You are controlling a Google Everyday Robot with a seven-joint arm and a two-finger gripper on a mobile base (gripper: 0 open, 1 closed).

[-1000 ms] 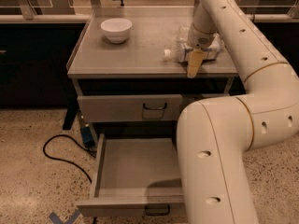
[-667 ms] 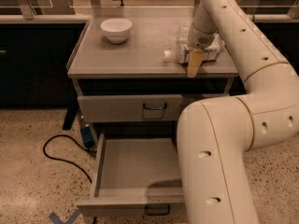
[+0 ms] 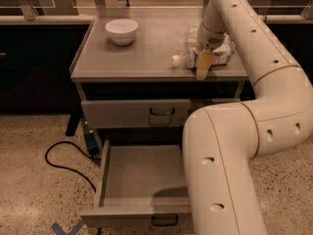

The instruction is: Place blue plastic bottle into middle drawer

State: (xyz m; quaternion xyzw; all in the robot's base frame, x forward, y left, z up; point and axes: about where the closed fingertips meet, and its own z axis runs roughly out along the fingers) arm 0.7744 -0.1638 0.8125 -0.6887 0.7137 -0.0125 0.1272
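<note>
The blue plastic bottle (image 3: 188,57) lies on its side at the right end of the grey cabinet top (image 3: 146,53), white cap pointing left and pale-blue-edged label toward the right. My gripper (image 3: 204,65) reaches down from the arm right over the bottle's middle, its tan tip near the top's front edge and hiding part of the bottle. The middle drawer (image 3: 134,173) stands pulled out low in front of the cabinet, its flat grey tray bare, with my arm covering its right side.
A white bowl (image 3: 122,31) sits at the back left of the cabinet top. A closed grey drawer (image 3: 137,113) with a dark handle is above the open one. A black cable (image 3: 63,158) loops on the speckled floor at left. Dark counters flank the cabinet.
</note>
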